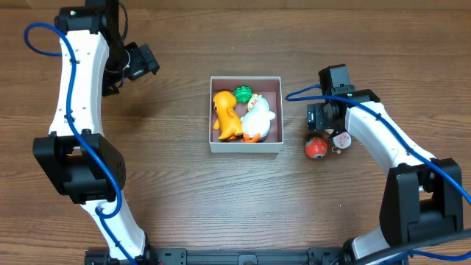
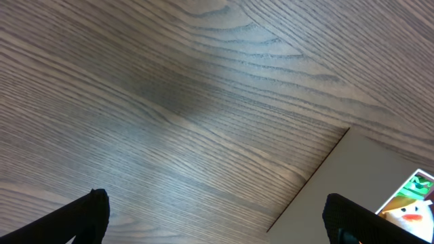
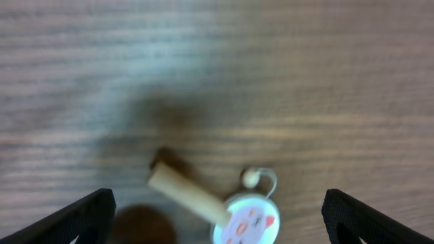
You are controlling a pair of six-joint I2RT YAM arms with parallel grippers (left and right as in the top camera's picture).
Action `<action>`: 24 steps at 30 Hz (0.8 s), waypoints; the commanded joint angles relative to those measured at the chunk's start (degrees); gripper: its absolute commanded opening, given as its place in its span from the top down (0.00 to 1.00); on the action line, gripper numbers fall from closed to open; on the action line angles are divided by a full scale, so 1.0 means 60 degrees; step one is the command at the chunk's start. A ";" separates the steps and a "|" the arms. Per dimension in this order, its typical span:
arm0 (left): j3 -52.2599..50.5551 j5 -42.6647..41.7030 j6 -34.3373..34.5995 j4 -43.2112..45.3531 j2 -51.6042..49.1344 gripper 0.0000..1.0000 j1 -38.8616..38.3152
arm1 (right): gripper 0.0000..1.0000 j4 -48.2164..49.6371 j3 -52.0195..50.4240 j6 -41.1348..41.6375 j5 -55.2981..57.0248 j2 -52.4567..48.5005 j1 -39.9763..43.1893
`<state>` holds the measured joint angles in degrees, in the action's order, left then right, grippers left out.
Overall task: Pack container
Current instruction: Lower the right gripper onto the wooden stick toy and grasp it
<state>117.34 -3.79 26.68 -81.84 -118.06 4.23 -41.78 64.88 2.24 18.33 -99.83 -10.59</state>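
**A:** From overhead, where's the container?

**B:** Mid-table, between the arms. It holds an orange toy, a green toy and a white duck. A red-and-white ball lies outside, just right of it.

**A:** Which arm is nearer?

**B:** The right gripper, spread and empty, with the ball just beside it on its base side. The left gripper, also spread, is well apart.

**A:** Left wrist?

**B:** Wide fingers, and the container's white wall at lower right.

**A:** Right wrist?

**B:** Blurred. The fingers are wide with a round white rattle drum between them. I can't pick out the ball.
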 commanded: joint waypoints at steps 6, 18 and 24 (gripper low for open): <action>-0.0036 -0.0044 0.0062 0.0004 0.0011 0.00 0.0018 | 0.00 0.0331 -0.0011 -0.2310 0.0076 -0.0018 0.0055; -0.0036 -0.0044 0.0062 0.0004 0.0011 0.00 0.0018 | 0.04 -0.0353 -0.0138 -0.2346 -0.1756 -0.0047 0.1093; -0.0036 -0.0044 0.0062 0.0004 0.0011 0.00 0.0018 | 0.05 -0.0426 -0.0138 -0.2386 -0.2441 -0.0186 0.1137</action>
<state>117.34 -3.88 26.68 -81.84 -118.06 4.23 -44.58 64.27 -11.51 7.49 -99.88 -3.84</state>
